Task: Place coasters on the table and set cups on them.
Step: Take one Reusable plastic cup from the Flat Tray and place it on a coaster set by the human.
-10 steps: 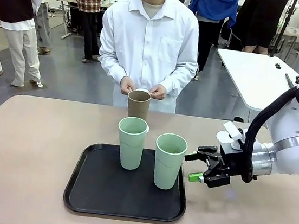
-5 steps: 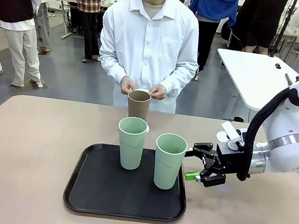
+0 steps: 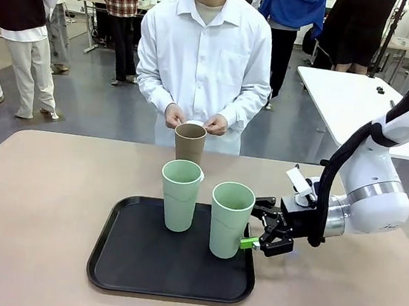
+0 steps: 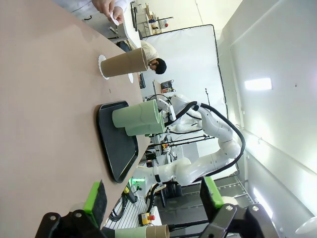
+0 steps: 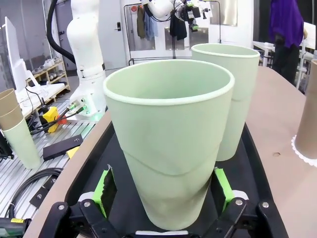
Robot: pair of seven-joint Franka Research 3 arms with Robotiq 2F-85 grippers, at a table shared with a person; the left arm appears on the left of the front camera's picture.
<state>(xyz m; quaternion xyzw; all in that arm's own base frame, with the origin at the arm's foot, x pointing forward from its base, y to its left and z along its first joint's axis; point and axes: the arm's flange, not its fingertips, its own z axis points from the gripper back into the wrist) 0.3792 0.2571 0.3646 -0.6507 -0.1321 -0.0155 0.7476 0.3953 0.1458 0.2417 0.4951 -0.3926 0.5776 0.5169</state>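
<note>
On the tabletop (image 3: 34, 199) stand three cups (image 3: 180, 195): two green on a tray (image 3: 131, 263), a tan cup (image 3: 189, 144) on a coaster (image 4: 100, 60). Right claw (image 3: 253, 222), wide open, straddles the nearer green cup (image 3: 230, 219).

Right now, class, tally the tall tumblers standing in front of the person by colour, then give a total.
Pale mint green matte tumblers: 2
Tan-brown matte tumbler: 1
Total: 3
</note>
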